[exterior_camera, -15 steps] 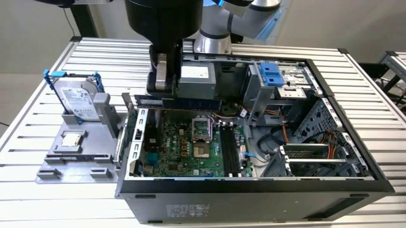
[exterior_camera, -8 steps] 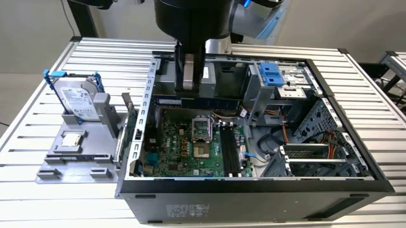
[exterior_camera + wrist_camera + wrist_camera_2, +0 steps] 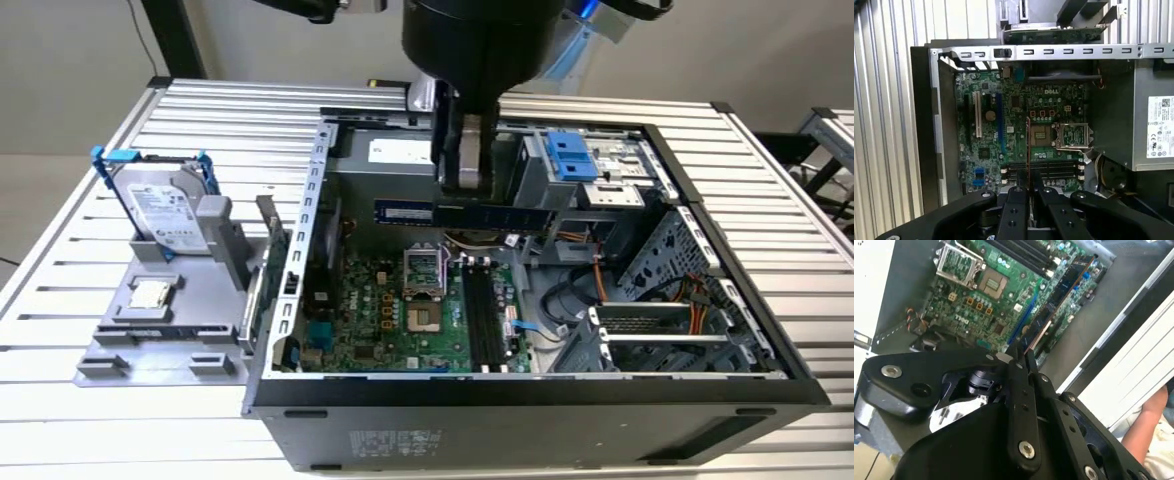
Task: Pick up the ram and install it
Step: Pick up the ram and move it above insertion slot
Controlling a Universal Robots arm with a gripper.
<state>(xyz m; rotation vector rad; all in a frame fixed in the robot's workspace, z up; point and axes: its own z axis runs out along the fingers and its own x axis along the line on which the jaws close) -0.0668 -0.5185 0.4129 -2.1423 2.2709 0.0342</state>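
Observation:
The ram (image 3: 521,217) is a long dark blue stick held level above the open computer case (image 3: 534,395). My gripper (image 3: 465,188) is shut on its middle, hanging over the motherboard (image 3: 394,320). In the first wrist view the ram (image 3: 1028,150) appears edge-on as a thin line rising from my gripper (image 3: 1028,187), above the CPU socket and the dark memory slots (image 3: 1054,170). In the second wrist view the ram (image 3: 1056,297) sticks out from my gripper (image 3: 1021,357) over the board. The memory slots (image 3: 483,315) lie below and nearer the case front.
A grey stand (image 3: 174,330) on the exterior view's left carries a hard drive with blue brackets (image 3: 167,205) and a small square processor chip (image 3: 150,293). Blue drive brackets (image 3: 574,155) and a drive cage (image 3: 654,330) fill the case's right side. A person's hand (image 3: 1154,405) is nearby.

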